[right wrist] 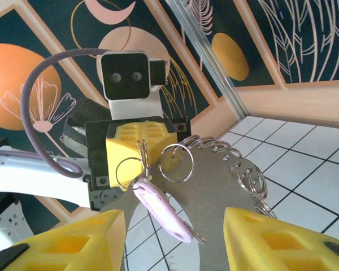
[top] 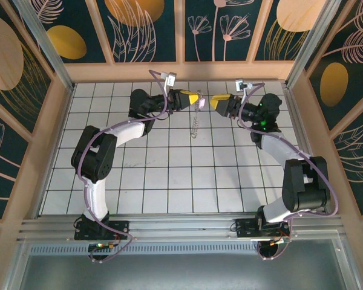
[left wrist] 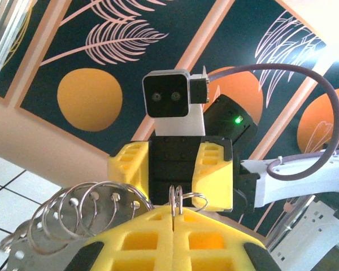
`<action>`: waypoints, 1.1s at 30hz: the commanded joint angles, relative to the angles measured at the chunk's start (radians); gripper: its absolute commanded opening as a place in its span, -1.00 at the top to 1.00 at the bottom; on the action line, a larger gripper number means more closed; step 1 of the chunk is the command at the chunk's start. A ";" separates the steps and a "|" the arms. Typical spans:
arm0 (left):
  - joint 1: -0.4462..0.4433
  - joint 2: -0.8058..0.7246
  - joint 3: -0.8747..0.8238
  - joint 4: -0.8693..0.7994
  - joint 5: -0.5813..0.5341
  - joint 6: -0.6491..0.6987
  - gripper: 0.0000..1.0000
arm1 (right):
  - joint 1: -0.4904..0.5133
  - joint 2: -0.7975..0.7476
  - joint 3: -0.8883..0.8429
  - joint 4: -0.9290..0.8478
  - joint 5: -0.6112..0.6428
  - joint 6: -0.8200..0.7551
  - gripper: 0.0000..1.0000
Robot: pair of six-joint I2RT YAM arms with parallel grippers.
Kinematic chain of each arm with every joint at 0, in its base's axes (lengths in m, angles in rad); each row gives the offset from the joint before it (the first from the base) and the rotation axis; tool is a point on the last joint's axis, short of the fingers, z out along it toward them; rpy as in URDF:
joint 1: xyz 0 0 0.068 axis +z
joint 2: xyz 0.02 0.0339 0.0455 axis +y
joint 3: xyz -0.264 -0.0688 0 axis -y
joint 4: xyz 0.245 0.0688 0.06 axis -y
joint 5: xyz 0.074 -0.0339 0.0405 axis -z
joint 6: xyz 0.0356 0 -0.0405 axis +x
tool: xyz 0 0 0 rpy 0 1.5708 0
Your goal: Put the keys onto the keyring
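The yellow-fingered right hand [right wrist: 175,226] gapes wide, empty. Facing it above the white tiled surface's [top: 169,175] far edge, the left hand [left wrist: 174,220] pinches the silver plate-and-split-ring keyring [right wrist: 214,180], with the pale lilac plastic-headed key [right wrist: 161,212] dangling from it.

Left gripper [top: 198,98] clamped, right gripper [top: 214,104] spread.

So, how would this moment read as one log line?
left gripper shut on keyring | right gripper open, facing it | lilac key dangling by keyring | above tiled table
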 commanded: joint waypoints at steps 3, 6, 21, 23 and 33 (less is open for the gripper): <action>-0.003 -0.047 -0.003 0.111 0.022 -0.056 1.00 | 0.028 0.020 0.038 0.065 -0.043 -0.042 0.00; -0.004 -0.045 -0.003 0.123 0.026 -0.067 1.00 | 0.040 0.039 0.055 0.079 -0.045 -0.045 0.00; -0.008 -0.045 -0.003 0.124 0.026 -0.076 1.00 | 0.077 0.112 0.089 0.170 -0.109 -0.013 0.25; -0.008 -0.043 -0.003 0.121 0.021 -0.075 1.00 | 0.078 0.106 0.081 0.169 -0.111 -0.015 0.52; -0.009 -0.059 -0.012 0.103 -0.031 -0.043 1.00 | 0.090 0.066 0.050 0.058 -0.105 -0.090 1.00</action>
